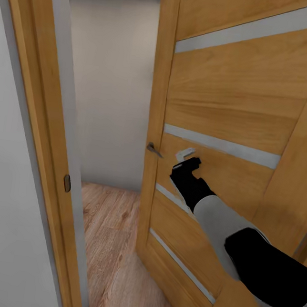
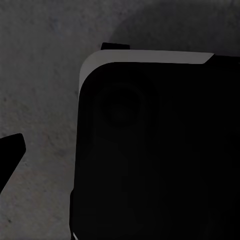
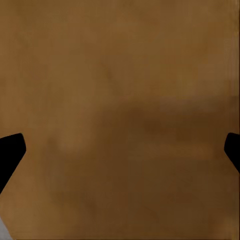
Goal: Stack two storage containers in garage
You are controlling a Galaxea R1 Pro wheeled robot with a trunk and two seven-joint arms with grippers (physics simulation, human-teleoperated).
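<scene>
Your right gripper (image 1: 185, 161) sits spread against the wooden door (image 1: 235, 111), beside its handle (image 1: 154, 149) | left gripper state: can't tell | you face plank flooring (image 1: 110, 234) past the doorway

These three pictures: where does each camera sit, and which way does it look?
Head view: on the robot's head, looking forward and down at a half-open wooden door; the right arm reaches to the door, right gripper at its panel.
Left wrist view: near the left gripper, looking at grey floor and a dark part of the robot.
Right wrist view: near the right gripper, close against the door, jaws apart.
Shared: head and right wrist views both show the door.
</scene>
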